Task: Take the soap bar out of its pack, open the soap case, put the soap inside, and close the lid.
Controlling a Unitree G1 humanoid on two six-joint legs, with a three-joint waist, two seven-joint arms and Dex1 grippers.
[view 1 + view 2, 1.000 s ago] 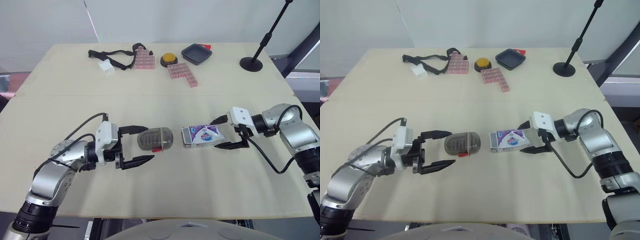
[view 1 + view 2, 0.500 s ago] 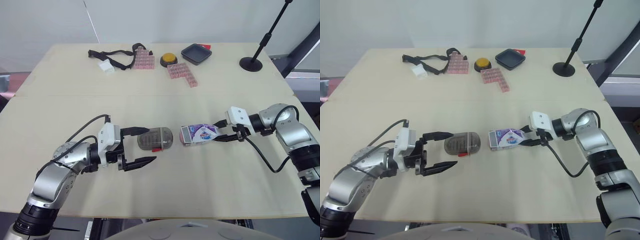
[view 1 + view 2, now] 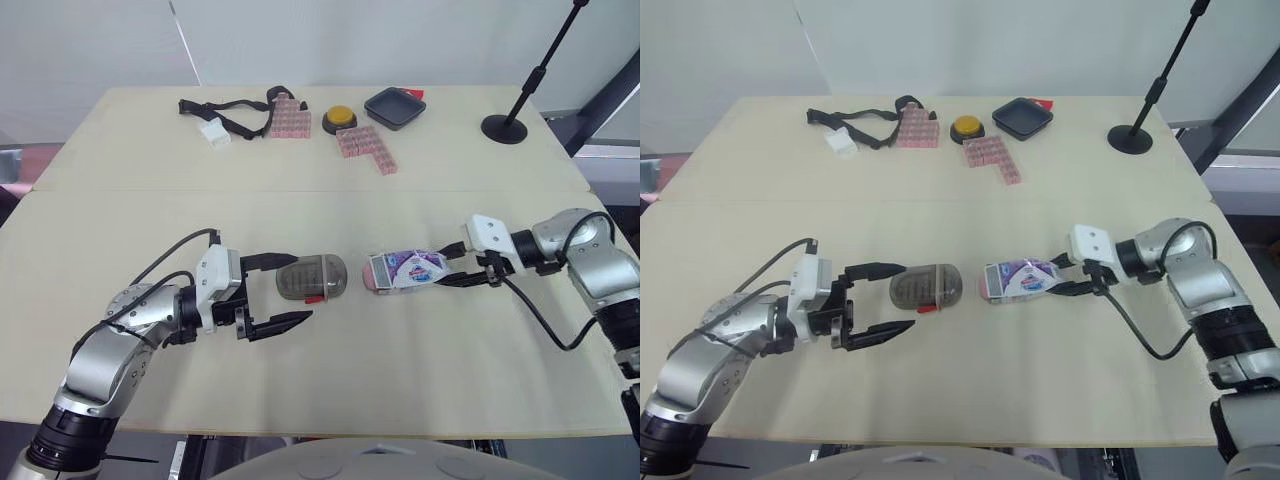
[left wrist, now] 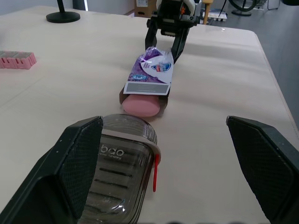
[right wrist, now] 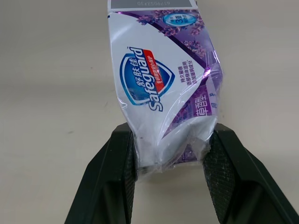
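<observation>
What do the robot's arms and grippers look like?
Silver-grey rounded segments with black joints form the left arm and right arm. Each carries a white boxy wrist module and looping black cable. The left gripper and right gripper have two black tapered fingers.

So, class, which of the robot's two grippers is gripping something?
The right gripper, shut on the crumpled end of the soap pack. The left gripper is wide open by the soap case.

Strap (image 3: 192, 106), pink blocks (image 3: 288, 118), button (image 3: 339, 119), tray (image 3: 393, 107) sit far back.
</observation>
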